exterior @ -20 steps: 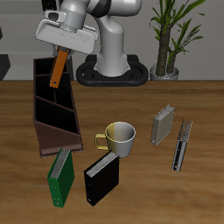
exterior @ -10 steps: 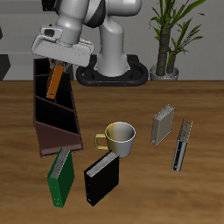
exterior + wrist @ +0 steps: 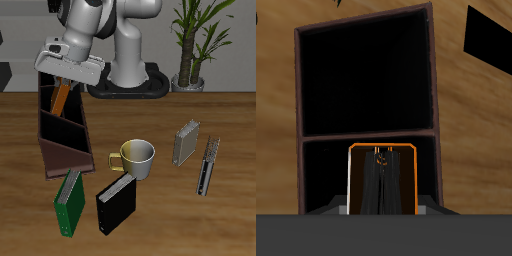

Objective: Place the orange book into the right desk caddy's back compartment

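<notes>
The fingers (image 3: 63,82) are clamped on the orange book (image 3: 60,97), which hangs tilted inside the middle of the right desk caddy (image 3: 62,135), its lower edge down between the walls (whether it touches the floor cannot be told). From the wrist view, the book (image 3: 383,178) sits in one compartment. On the counter (image 3: 230,140), a mug (image 3: 134,158) lies at four o'clock from the caddy, with a green book (image 3: 68,203) and a black book (image 3: 115,204) toward six.

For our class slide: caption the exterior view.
Hand lowers the orange book into the right desk caddy.
</notes>
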Controlling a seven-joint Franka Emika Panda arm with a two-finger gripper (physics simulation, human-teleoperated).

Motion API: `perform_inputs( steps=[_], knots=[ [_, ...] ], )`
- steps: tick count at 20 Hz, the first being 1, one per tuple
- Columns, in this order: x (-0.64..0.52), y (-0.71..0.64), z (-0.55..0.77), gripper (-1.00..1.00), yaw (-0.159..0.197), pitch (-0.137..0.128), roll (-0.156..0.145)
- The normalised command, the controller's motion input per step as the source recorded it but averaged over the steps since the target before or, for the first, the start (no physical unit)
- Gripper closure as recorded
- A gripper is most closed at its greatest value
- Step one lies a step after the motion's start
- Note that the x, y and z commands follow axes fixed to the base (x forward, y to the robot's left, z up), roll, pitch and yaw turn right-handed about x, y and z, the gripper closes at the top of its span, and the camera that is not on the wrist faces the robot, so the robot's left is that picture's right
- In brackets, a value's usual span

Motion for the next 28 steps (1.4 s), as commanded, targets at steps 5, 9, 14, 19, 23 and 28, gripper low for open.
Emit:
perform_inputs(
  steps=[5, 9, 14, 19, 23, 28],
  knots=[
    [0.05, -0.17, -0.2, 1.0, -0.011, 0.042, -0.049],
    [0.0, -0.05, -0.16, 1.0, 0.004, 0.034, -0.023],
    [0.03, -0.07, -0.21, 1.0, 0.004, 0.048, -0.017],
    [0.04, -0.07, -0.19, -1.0, -0.03, 0.08, -0.003],
    [-0.04, -0.05, 0.01, -1.0, -0.018, 0.005, -0.046],
    [-0.04, 0.01, 0.17, -1.0, -0.012, -0.022, 0.001]
  ],
)
